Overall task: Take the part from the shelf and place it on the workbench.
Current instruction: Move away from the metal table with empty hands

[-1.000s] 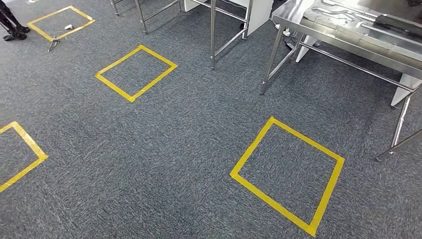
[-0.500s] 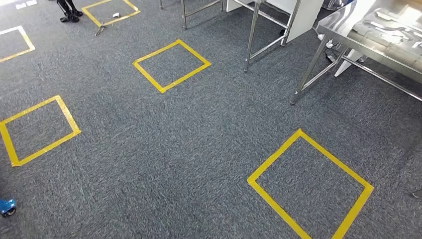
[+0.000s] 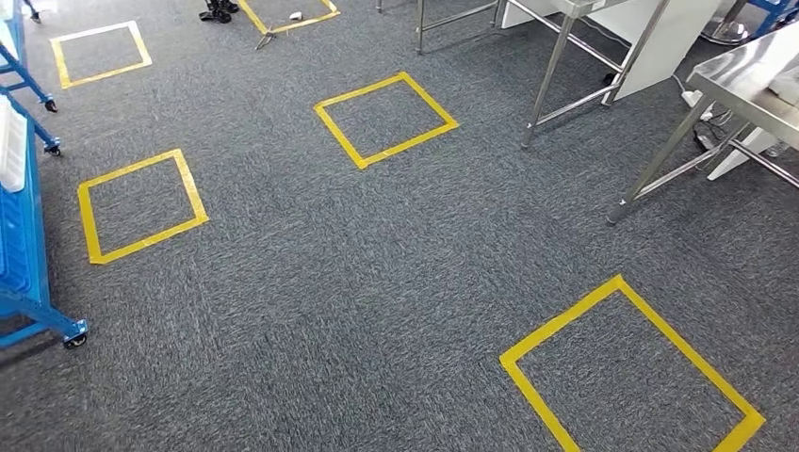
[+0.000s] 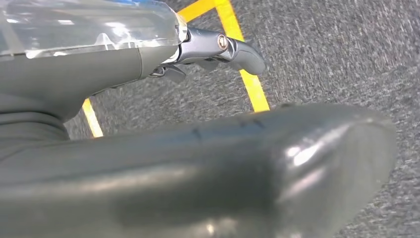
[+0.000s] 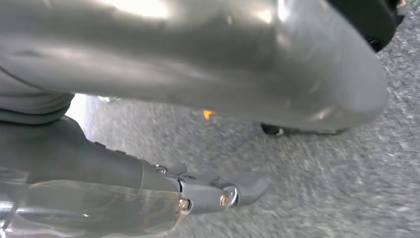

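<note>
While walking with arms hanging: left hand (image 4: 208, 148) and right hand (image 5: 198, 74) above grey carpet (image 3: 377, 264), fingers spread, holding nothing. Part not seen. Blue wheeled metal shelf (image 3: 24, 235) left of nearest yellow tape square (image 3: 627, 372). Risk: misaligned stop, caster contact.
</note>
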